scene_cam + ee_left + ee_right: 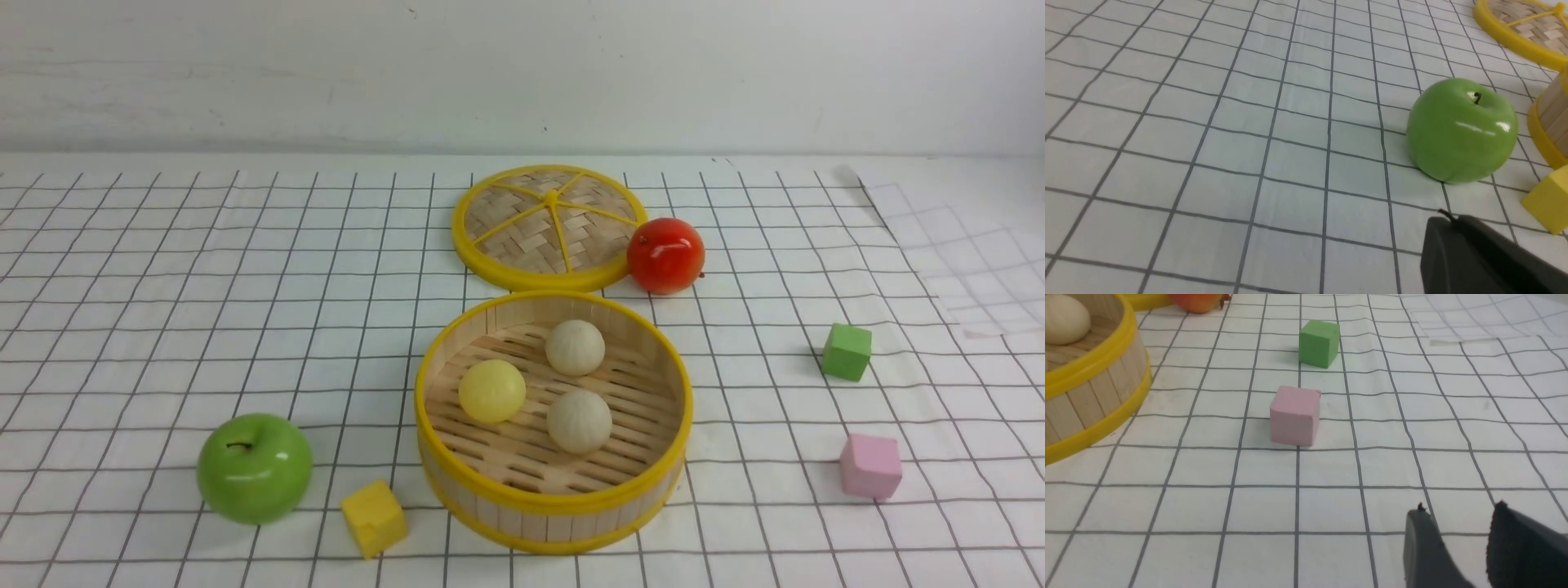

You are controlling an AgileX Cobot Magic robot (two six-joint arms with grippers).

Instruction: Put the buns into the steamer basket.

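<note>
Front view: no fingers visible. Steamer basket [553, 490] sits on the gridded worktop [163, 286]. All three buns lie on its slatted floor: yellow bun [491, 390], far white bun [575, 347], near white bun [579, 420]. They sit close together; whether they touch I cannot tell. Lid [549, 227] lies flat just behind the basket, red fruit [665, 255] against the lid's rim. Green apple [254, 467] and yellow block [373, 518] lie to the basket's left, green block [846, 351] and pink block [870, 465] to its right.

Left wrist view: left fingers [1453, 232] show as one dark mass with no gap between them, closed on nothing. The apple [1461, 130] lies just ahead of the tips, apart from them. The yellow block [1547, 200], basket wall [1549, 122] and lid rim [1515, 36] sit at the frame edge beyond.

Right wrist view: right fingers [1457, 539] stand a narrow gap apart, holding nothing, above bare worktop. The pink block [1294, 415] lies well ahead of the tips, green block [1318, 344] farther on. The basket [1090, 396] is off to one side, one white bun [1065, 318] showing inside it.
</note>
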